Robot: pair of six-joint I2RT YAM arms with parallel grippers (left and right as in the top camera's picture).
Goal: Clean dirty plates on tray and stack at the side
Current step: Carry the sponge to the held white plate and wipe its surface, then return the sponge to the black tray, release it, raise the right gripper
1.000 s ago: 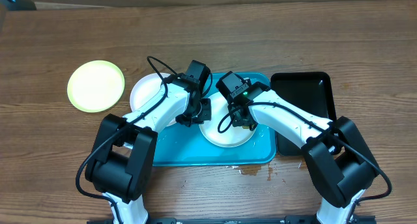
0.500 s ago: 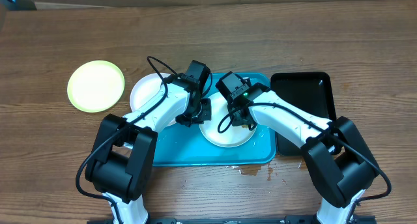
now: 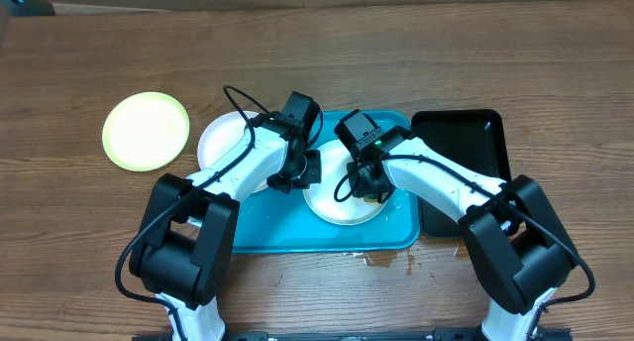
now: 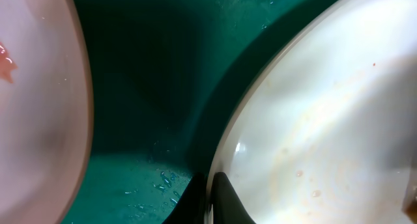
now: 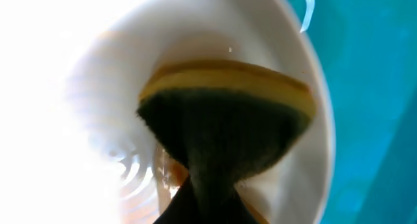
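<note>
A white plate [image 3: 342, 204] lies in the turquoise tray [image 3: 297, 234]. My left gripper [image 3: 300, 172] is shut on its left rim; the left wrist view shows the jaws [image 4: 210, 201] pinching the plate [image 4: 326, 120]. My right gripper [image 3: 369, 187] is shut on a yellow and dark green sponge [image 5: 225, 120] and presses it onto the same plate [image 5: 98, 87]. A second white plate [image 3: 220, 143] with a reddish smear lies at the tray's left end; it also shows in the left wrist view [image 4: 36, 107]. A pale yellow-green plate [image 3: 146, 130] lies on the table to the left.
A black tray [image 3: 461, 143] stands right of the turquoise tray. Water droplets lie on the tray floor [image 4: 159, 182] and a small wet patch [image 3: 381, 260] is on the wooden table by the tray's front edge.
My right gripper with the sponge has shifted slightly toward the front over the plate. The left arm has not moved.
</note>
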